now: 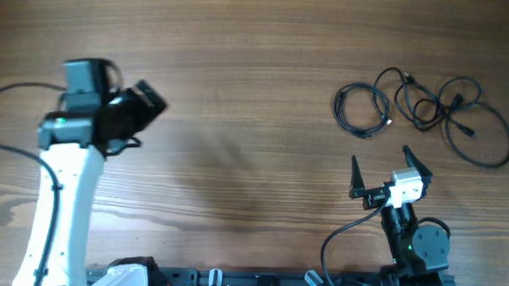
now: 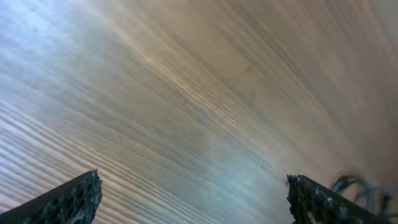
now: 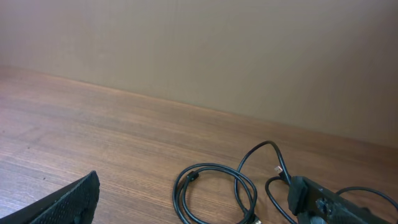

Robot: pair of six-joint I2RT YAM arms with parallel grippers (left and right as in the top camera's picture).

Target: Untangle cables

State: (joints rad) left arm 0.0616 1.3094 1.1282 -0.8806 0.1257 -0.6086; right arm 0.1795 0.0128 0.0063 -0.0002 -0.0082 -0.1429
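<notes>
Cables: thin black cords lying flat on the wooden table, far right side. One cord is wound in a small neat coil. Beside it, several loose loops cross each other in a tangle, with the largest loop outermost. Small plug ends show, and one has a pale metallic tip by the coil.

Right gripper: near the cables but clear of them, jaws spread wide, holding nothing.

Left gripper: well apart, on the left side of the table. Overhead does not show its jaws clearly. In the left wrist view both fingers stand wide apart over bare wood, empty.

The right wrist view shows the coil up close and a plain beige wall behind the table. The left wrist view catches the cables only as a blur at its lower right edge.
</notes>
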